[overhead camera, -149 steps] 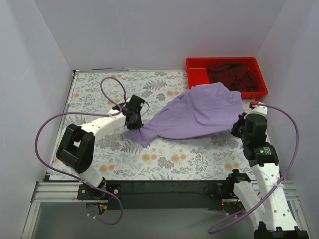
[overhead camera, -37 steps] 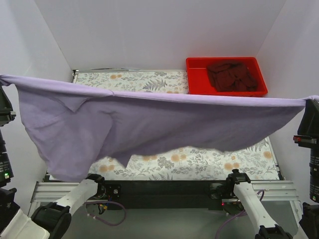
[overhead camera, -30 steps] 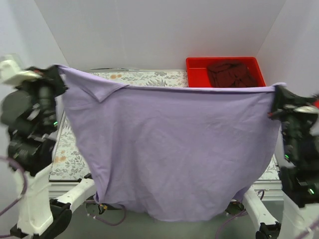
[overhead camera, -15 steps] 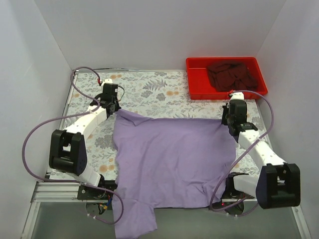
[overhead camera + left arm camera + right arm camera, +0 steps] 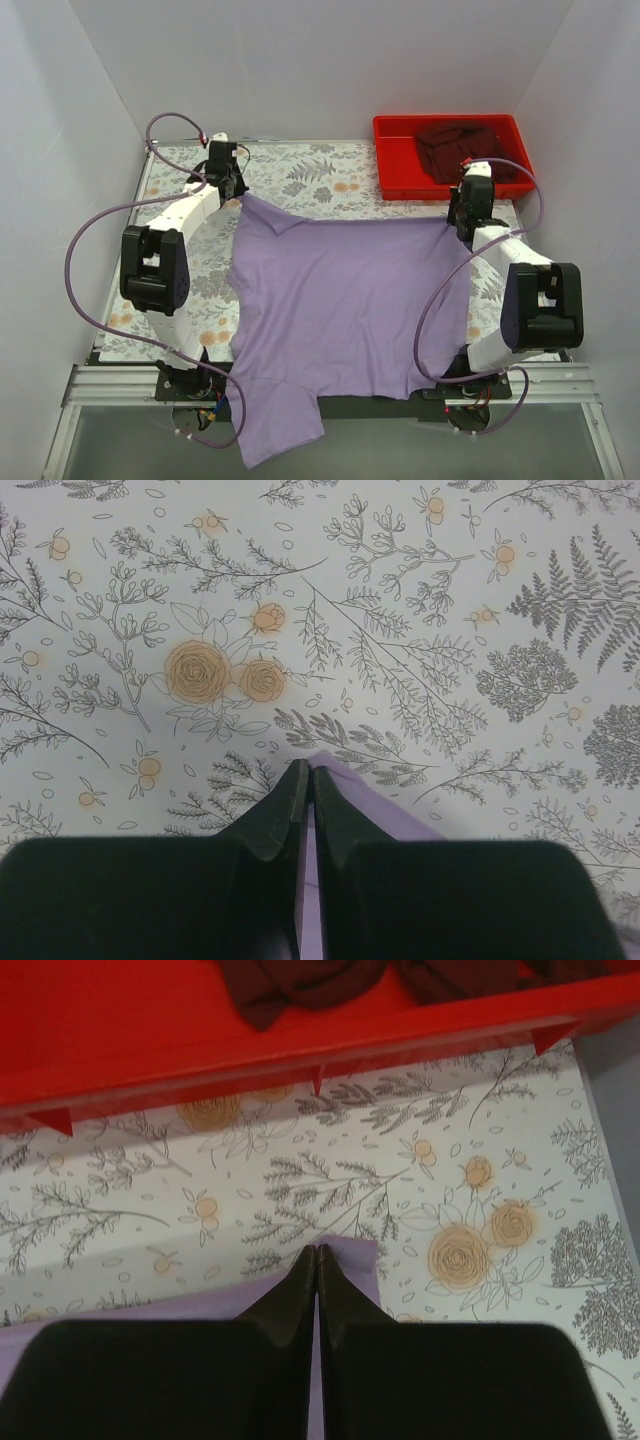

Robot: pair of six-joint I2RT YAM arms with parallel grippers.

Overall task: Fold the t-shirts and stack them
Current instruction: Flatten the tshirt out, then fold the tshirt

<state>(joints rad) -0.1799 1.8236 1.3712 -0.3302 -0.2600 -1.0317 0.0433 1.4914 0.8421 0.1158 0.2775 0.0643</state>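
Pinches far-left corner of lavender shirt (image 5: 345, 300) in left claw (image 5: 308, 772), dark tapered fingers pressed together on a thin tab of cloth. Same on the other side: grips far-right corner in right claw (image 5: 316, 1252), tips closed on the fabric, near the tray (image 5: 410, 188) but not touching it. Holds the far hem stretched fairly straight between the two claws.

Lays the soft matte knit mostly flat over the floral-print desk (image 5: 320, 170): light wrinkles only, one small triangular fold-over flap near the left corner. Drapes the near part past the desk's front edge, with a sleeve-shaped lobe hanging lowest at near left. Covers the arm bases partly.

Shows maroon shirt (image 5: 450, 148) bunched in a crumpled heap inside the tray at far right, well apart from the lavender one. Tray: red, glossy rigid plastic, rectangular, small triangular ribs under the rim in the right wrist view.

Routes purple cables (image 5: 85, 250) in loose loops along both white arms.
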